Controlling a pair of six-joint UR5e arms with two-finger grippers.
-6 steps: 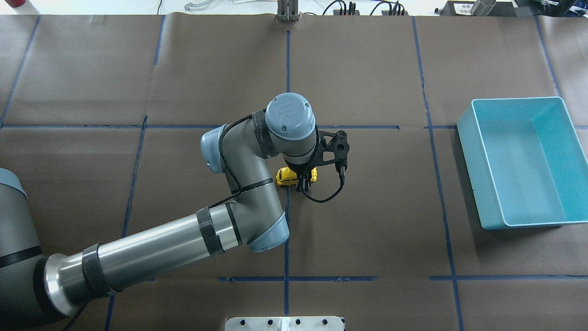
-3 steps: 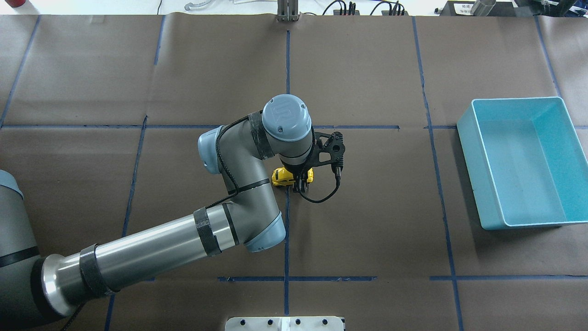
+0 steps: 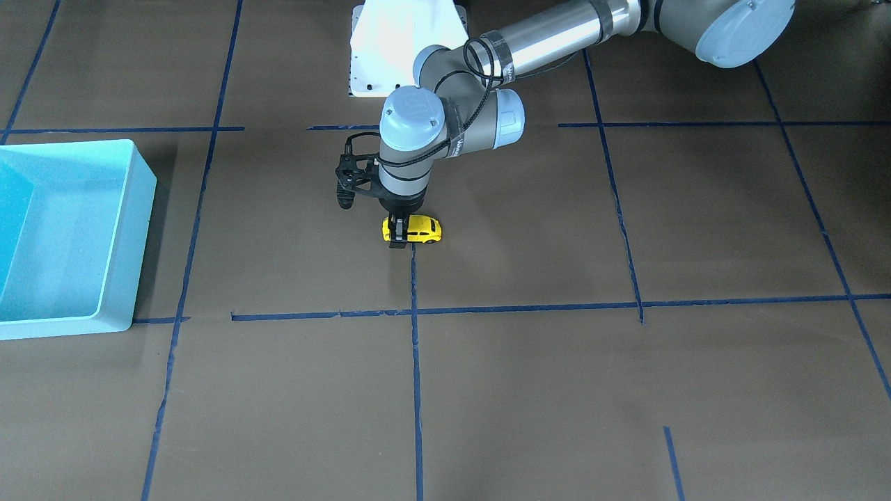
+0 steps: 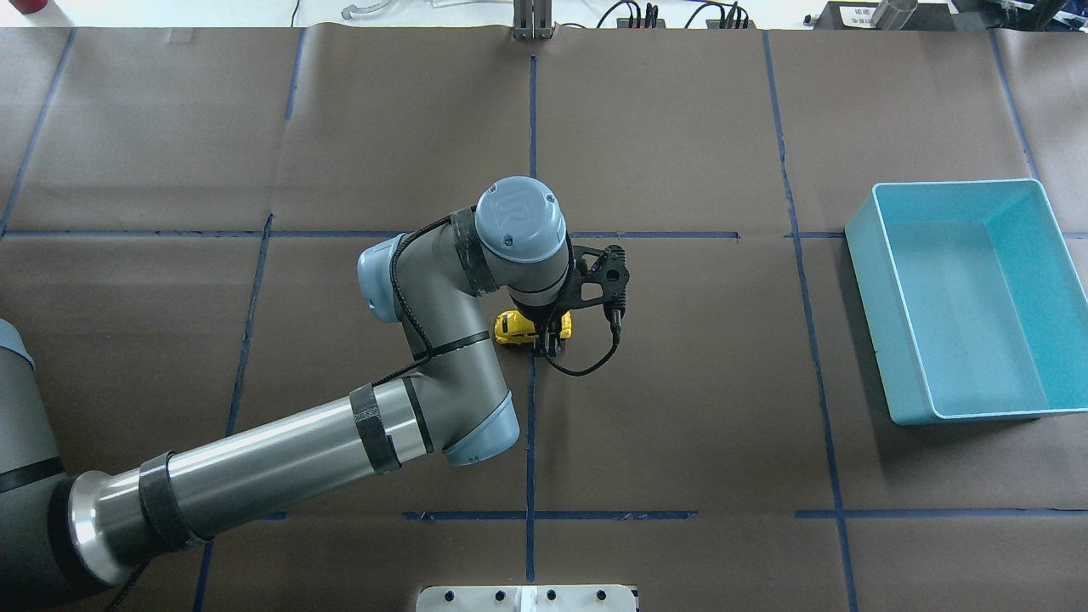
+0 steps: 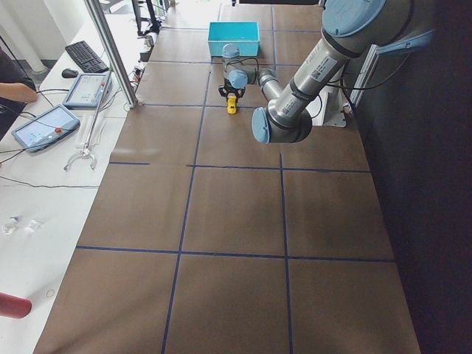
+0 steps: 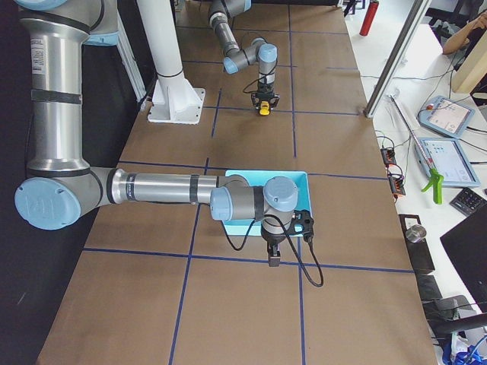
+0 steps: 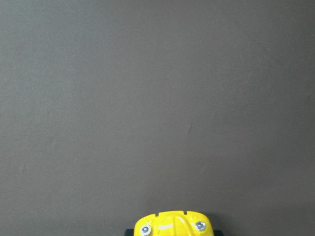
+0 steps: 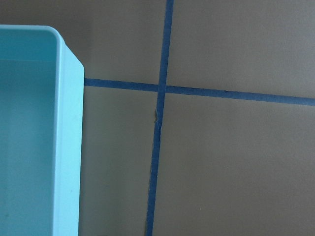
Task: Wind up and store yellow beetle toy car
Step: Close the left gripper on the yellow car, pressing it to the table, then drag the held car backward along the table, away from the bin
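Note:
The yellow beetle toy car (image 4: 510, 327) sits on its wheels on the brown paper near the table's middle, by a blue tape line. My left gripper (image 4: 552, 342) points straight down and is shut on one end of the car, seen also in the front view (image 3: 397, 236) on the car (image 3: 420, 228). The left wrist view shows the car's yellow end (image 7: 172, 226) at the bottom edge. My right gripper (image 6: 272, 257) hangs by the teal bin's near side; I cannot tell whether it is open or shut.
A teal open bin (image 4: 871, 314) stands at the table's right side, with nothing in it; its corner shows in the right wrist view (image 8: 69, 147). Blue tape lines grid the brown paper. A white base plate (image 3: 407, 49) lies at the robot's edge.
My left gripper has slid the car a short way to the left along the table in the overhead view. The grip has not changed.

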